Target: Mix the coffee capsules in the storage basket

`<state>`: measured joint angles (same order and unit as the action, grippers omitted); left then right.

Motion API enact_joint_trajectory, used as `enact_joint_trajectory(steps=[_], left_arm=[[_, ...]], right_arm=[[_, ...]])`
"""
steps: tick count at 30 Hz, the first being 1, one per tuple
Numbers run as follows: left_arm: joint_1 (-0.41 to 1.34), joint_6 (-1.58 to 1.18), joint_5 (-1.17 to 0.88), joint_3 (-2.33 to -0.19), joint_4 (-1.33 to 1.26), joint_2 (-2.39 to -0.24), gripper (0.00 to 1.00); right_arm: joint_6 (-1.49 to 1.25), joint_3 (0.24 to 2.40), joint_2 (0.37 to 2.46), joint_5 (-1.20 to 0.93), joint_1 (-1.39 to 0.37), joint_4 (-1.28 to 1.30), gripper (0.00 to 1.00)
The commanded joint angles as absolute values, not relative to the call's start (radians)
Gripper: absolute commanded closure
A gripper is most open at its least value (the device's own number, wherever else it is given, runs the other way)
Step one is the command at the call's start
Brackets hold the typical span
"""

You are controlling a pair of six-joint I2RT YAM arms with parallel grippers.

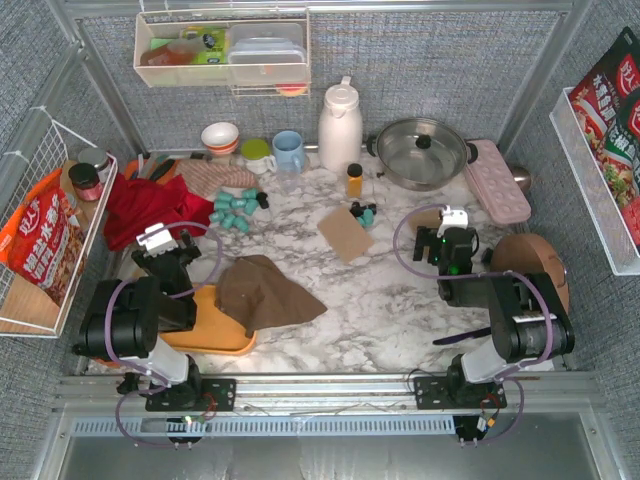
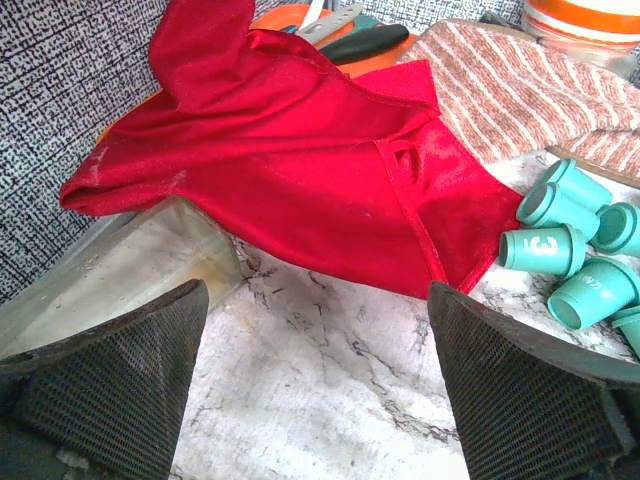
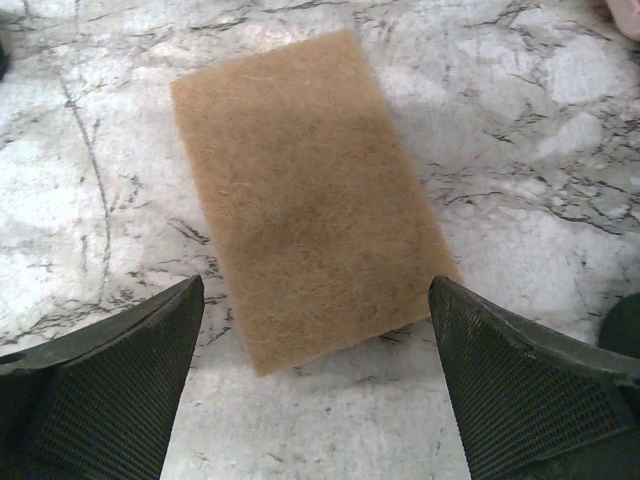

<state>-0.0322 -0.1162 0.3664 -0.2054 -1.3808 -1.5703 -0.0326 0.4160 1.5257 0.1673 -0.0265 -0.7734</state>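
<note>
Several teal coffee capsules [image 1: 235, 210] lie in a cluster on the marble, with a black one at its right edge. A few more capsules [image 1: 364, 213] sit by the tan pad. The left wrist view shows teal capsules [image 2: 565, 250] at its right side. The orange storage basket [image 1: 215, 335] stands at the near left, and a brown cloth [image 1: 265, 290] covers its right part. My left gripper [image 1: 165, 243] [image 2: 318, 380] is open over bare marble, just short of the red cloth. My right gripper [image 1: 432, 240] [image 3: 318, 380] is open and empty in front of the tan pad [image 3: 310, 190].
A red cloth [image 2: 300, 150] and a striped cloth [image 1: 215, 178] lie at the back left. Cups, a white jug [image 1: 340, 125], an amber bottle [image 1: 354, 180], a pot [image 1: 420, 152] and a pink tray [image 1: 497, 180] line the back. A round wooden board [image 1: 535, 262] lies at the right.
</note>
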Motion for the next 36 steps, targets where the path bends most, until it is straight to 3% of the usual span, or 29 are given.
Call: enact_joint_trajectory(steps=[1,25,30,36], left_arm=[[-0.032,-0.121,0.367,-0.21,-1.395,-1.572,0.01],[-0.033,-0.121,0.368,-0.211,-1.394,-1.572,0.01],[-0.033,-0.122,0.367,-0.211,-1.395,-1.572,0.01],[-0.033,-0.121,0.367,-0.21,-1.394,-1.572,0.01]], right_arm=[[-0.038,0.415,1.522,0.134,-0.028,-0.79,0.01],[-0.031,0.423,1.517,0.114,-0.024,-0.775,0.01],[-0.054,0.429,1.458,0.171,-0.027,-0.724,0.01],[-0.075,0.503,1.345,0.256,-0.03,-0.482,0.01]])
